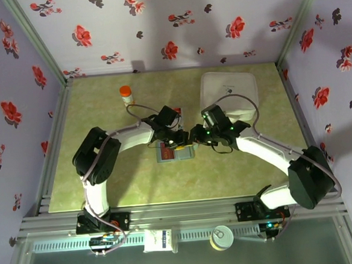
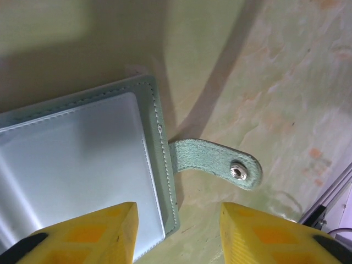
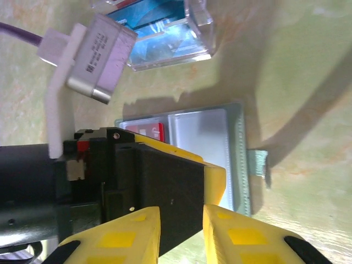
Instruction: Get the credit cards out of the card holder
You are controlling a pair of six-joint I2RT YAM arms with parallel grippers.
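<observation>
Grey-green card holder (image 2: 82, 154) open flat, snap tab (image 2: 220, 165), red card (image 3: 149, 131) inside, left hand (image 2: 179, 236) wide, right hand (image 3: 181, 225) narrowly parted

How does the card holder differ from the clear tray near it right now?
The holder is soft, stitched grey-green material, lying open and flat; the tray is rigid clear plastic with raised walls. The holder shows a red card in a sleeve; the tray holds blue cards. The holder has a snap strap; none shows on the tray. Both hold cards.

Overhead overview; two wrist close-ups on card holder (image 2: 77, 165)
</observation>
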